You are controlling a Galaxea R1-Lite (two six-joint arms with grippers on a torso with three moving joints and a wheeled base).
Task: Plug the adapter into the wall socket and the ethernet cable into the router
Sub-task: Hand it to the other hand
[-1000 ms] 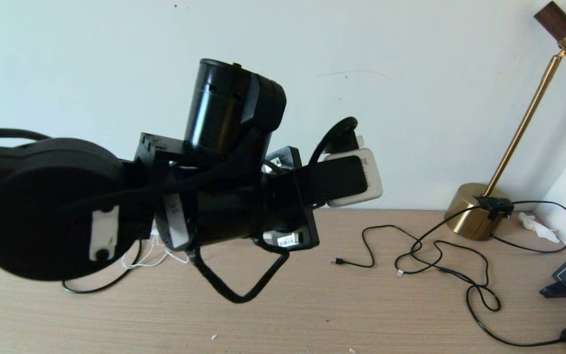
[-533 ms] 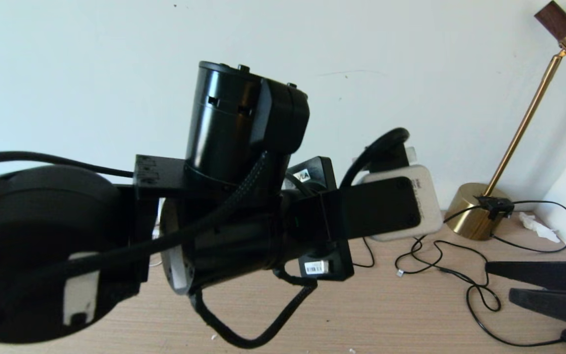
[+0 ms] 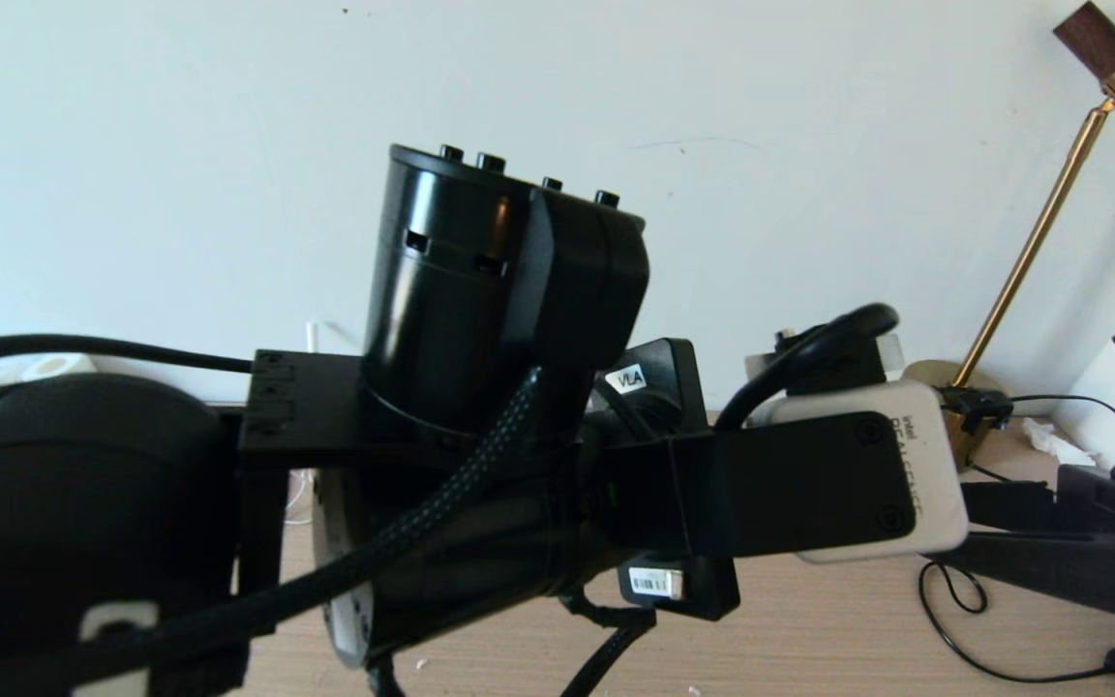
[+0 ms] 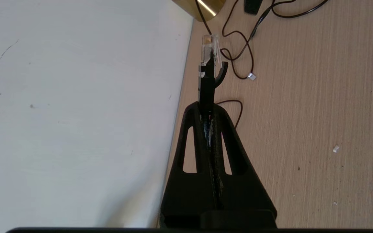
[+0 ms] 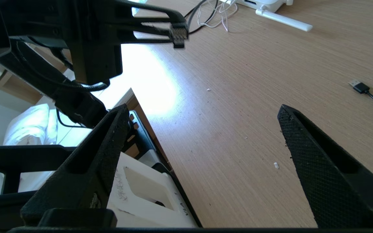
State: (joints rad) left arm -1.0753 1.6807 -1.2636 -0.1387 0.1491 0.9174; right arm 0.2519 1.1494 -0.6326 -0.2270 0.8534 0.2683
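My left gripper (image 4: 207, 105) is shut on the black boot of the ethernet cable (image 4: 206, 84). The clear plug (image 4: 209, 48) sticks out past the fingertips, above the table by the wall. In the right wrist view the same left gripper (image 5: 170, 32) holds the plug end (image 5: 179, 34) in the air. The router (image 5: 264, 4) shows only as a white edge with one antenna (image 5: 283, 22) flat on the table. My right gripper (image 5: 202, 115) hangs open over bare wood with nothing between its fingers. The adapter and wall socket are out of view.
My left arm (image 3: 480, 387) and its wrist camera (image 3: 867, 484) block most of the head view. A brass lamp (image 3: 1032, 242) stands at the back right. Thin black cables (image 4: 238, 42) and a USB plug (image 5: 358, 86) lie on the table. The table's front edge (image 5: 134, 97) is near my right gripper.
My left arm has swung to the right and lower, closer to the head camera. My right gripper has come into the head view from the right edge.
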